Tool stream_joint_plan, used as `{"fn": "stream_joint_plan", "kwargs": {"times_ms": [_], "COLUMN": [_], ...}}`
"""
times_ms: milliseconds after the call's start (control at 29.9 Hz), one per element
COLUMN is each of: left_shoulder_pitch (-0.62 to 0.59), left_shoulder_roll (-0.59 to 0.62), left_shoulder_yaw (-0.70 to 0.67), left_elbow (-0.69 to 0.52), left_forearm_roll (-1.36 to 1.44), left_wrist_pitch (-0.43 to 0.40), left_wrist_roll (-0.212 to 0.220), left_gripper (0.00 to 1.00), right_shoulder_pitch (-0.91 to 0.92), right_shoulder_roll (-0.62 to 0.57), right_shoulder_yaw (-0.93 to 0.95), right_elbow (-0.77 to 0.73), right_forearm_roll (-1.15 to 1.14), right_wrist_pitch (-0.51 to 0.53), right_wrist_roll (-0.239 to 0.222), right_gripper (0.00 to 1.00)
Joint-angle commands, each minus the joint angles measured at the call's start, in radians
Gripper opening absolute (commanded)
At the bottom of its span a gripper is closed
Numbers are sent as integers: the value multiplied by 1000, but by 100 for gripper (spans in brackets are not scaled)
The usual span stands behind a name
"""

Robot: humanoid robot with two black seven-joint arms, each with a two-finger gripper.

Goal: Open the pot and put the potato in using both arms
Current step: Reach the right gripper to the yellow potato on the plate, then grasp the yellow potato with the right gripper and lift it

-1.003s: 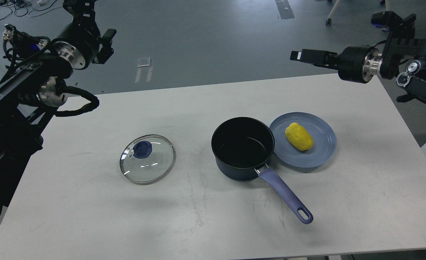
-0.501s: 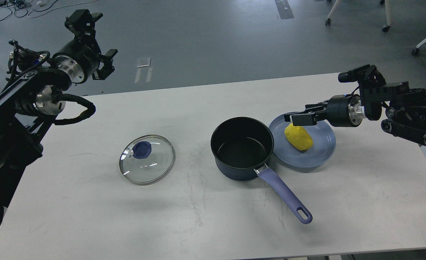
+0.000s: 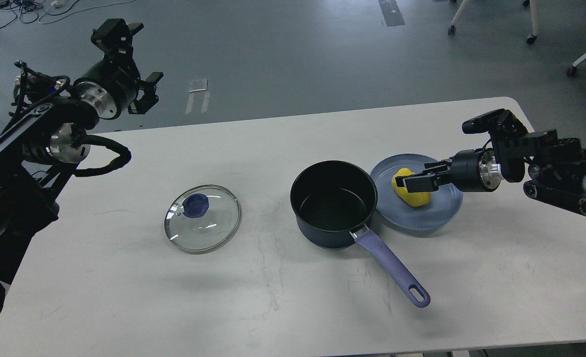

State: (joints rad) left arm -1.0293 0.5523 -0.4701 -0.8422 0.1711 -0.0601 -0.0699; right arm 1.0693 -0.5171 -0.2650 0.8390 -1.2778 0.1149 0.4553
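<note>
Toward the bench's right edge, right gripper has dropped from high over the far right corner onto the potato, fingers apart around it, not yet clamped | potato on plate beside open pot | lid mid-bench left | left gripper hangs beyond far left corner, spread unclear | pick-up looks imminent.

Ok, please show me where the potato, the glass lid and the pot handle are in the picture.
potato (image 3: 414,197): head view, on its yellow lower side, below the jaws.
glass lid (image 3: 208,228): head view, on the clear glass beside the blue knob.
pot handle (image 3: 389,262): head view, on the middle of the purple grip.
</note>
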Motion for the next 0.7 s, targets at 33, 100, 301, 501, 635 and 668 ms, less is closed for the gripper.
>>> {"fn": "stream_joint_plan", "kwargs": {"times_ms": [33,100,301,501,635,668], "left_shoulder_pitch": [0,0,2,2,11,15], "left_shoulder_roll": [0,0,0,0,0,0], "left_shoulder_yaw": [1,2,11,11,13,13], "left_elbow": [-1,-1,-1,-1,-1,-1], "left_forearm_roll": [1,4,5,8,10,10], "left_wrist_pitch": [0,0,0,0,2,2], "left_wrist_roll": [-4,-4,-28,-28,-28,-30], "left_gripper": [99,99,99,99,99,99], "right_shoulder_pitch": [-29,-37,-35,-32,-35,-35], "right_shoulder_roll": [6,26,48,48,49,49], "right_shoulder_yaw": [-2,-3,-42,-43,-43,-43], "right_elbow": [-6,-21,-49,-55,-66,-66], "right_forearm_roll": [-1,-1,-35,-38,-38,-38], "right_wrist_pitch": [2,2,0,2,2,2], "right_wrist_roll": [-3,-3,-1,-3,-4,-4], "right_gripper": [98,97,60,25,17,0]}}
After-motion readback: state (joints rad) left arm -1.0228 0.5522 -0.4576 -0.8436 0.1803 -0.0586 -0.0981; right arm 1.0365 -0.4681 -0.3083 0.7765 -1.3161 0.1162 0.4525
